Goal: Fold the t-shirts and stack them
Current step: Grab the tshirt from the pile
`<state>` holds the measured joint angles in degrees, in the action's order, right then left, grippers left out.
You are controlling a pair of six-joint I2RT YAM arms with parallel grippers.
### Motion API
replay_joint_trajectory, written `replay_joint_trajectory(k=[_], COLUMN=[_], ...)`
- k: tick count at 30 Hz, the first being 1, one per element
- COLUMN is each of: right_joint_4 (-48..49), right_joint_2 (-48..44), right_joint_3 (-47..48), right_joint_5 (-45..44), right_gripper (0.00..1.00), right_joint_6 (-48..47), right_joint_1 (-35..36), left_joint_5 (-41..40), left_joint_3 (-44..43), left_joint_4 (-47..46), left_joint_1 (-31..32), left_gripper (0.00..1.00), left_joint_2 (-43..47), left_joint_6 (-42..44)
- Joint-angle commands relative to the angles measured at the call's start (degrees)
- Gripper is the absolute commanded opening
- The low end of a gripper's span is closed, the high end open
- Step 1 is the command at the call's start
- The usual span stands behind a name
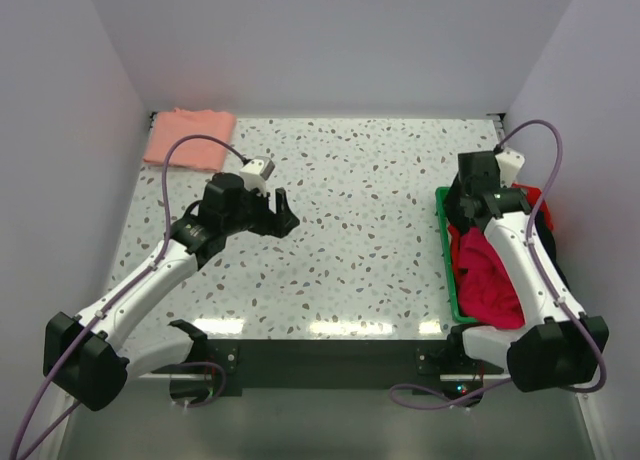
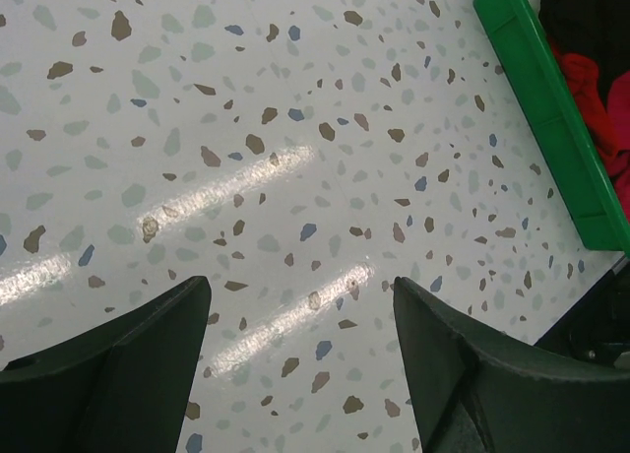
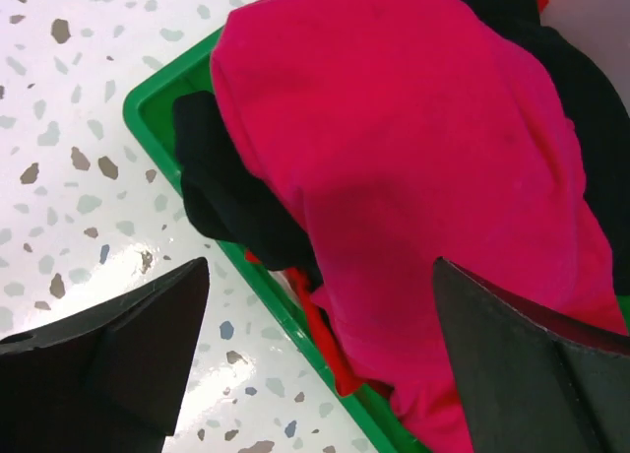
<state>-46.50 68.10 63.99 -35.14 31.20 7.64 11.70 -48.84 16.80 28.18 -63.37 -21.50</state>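
Starting at the right gripper (image 3: pixel 320 276): spread wide, pinching nothing, poised right above the crimson t-shirt (image 3: pixel 423 177), heaped in the green tray (image 3: pixel 157 98) at the right edge of the table (image 1: pixel 370 210). Soft, light and floppy by the look of it; bound to sag and trail once lifted, and likely to drag along the black cloth (image 3: pixel 221 187) bunched against it. Best pinched on a raised fold near the top of the heap, well clear of the tray rim. Right arm bent over the tray, wrist tipped down. Over to the left gripper (image 2: pixel 300 295): likewise parted, holding nothing, hanging well above bare speckled table left of centre, pointing towards the tray. Far back in the left corner, the salmon-pink t-shirt (image 1: pixel 190 138), lying flat, seemingly folded, well apart from both grippers.
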Motion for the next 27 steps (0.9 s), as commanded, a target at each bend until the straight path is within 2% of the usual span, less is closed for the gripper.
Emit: replay_joint_trajectory(k=[1,8,13,16,17,20,21,24,27], right_joint_4=[2.45,4.4,6.34,6.16,6.16,6.07,5.81,5.02,4.32], right_joint_2=[1.34,3.45,4.59,4.77,4.16,2.92,2.14,0.82,-0.68], right_joint_3=[2.2,0.09,-2.81,-3.16,-3.25,-3.08,-2.47,-0.54,1.92], right_joint_5=[-2.22,-5.29,-4.15,-3.98,-3.8,-3.45,-3.19,-1.0,3.13], right_gripper=[0.98,0.92,0.81,0.65,0.55,0.35,0.21,0.0,0.0], right_joint_6=[2.9,4.13,4.57,5.62,5.71,5.63,5.54,3.79,1.06], right_joint_1=[-1.39,-3.42,-5.18,-5.27,-5.27,-5.27,-5.27,-5.35,-5.35], left_joint_5=[2.09,2.45,2.44,2.71,2.8,3.24,3.24,3.24,2.97], left_joint_3=[0.32,0.41,0.41,0.5,0.41,0.41,0.5,0.41,0.5], left_joint_4=[-3.0,-3.09,-3.09,-3.17,-3.17,-3.17,-3.17,-3.26,-3.26], left_joint_1=[-0.32,-0.32,-0.32,-0.32,-0.41,-0.41,-0.32,-0.32,-0.32], left_gripper=[0.8,0.8,0.8,0.8,0.8,0.8,0.8,0.8,0.8], left_joint_2=[0.09,-0.17,-0.7,-1.05,-1.31,-1.75,-1.67,-1.66,-1.4], left_joint_6=[-0.21,-0.3,-0.48,-0.48,-0.56,-0.65,-0.65,-0.74,-0.74])
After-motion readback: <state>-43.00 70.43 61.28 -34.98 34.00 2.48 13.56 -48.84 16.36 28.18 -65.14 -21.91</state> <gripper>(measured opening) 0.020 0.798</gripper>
